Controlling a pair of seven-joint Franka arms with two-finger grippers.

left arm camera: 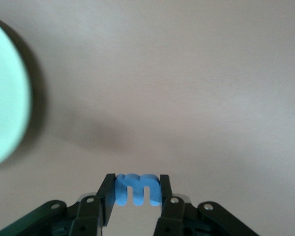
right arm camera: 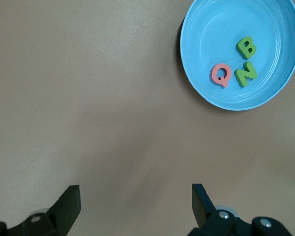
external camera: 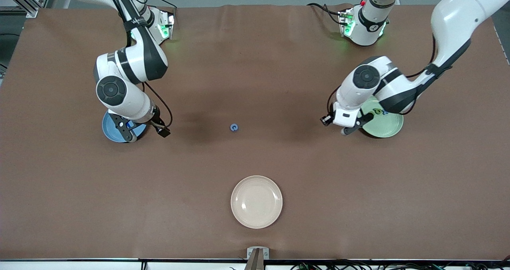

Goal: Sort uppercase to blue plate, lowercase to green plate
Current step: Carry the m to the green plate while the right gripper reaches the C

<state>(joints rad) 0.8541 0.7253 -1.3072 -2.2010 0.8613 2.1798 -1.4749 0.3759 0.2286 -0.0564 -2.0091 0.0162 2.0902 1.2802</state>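
Note:
My left gripper (left arm camera: 136, 183) is shut on the blue m (left arm camera: 137, 189) and holds it over bare table beside the mint-green plate (left arm camera: 5, 98). In the front view this gripper (external camera: 353, 129) is at the green plate's (external camera: 388, 127) rim; a green letter (external camera: 376, 111) and a blue one (external camera: 385, 113) lie in the plate, partly hidden by the arm. My right gripper (right arm camera: 135, 197) is open and empty, up beside the blue plate (right arm camera: 265, 29), which holds the pink-red Q (right arm camera: 221, 74), green N (right arm camera: 246, 74) and green B (right arm camera: 246, 47). The blue C (external camera: 234, 127) lies on the table between the arms.
A cream-white plate (external camera: 256, 202) sits empty, nearer the front camera than the blue C. The blue plate (external camera: 111, 130) is at the right arm's end of the table, beside my right gripper (external camera: 128, 131).

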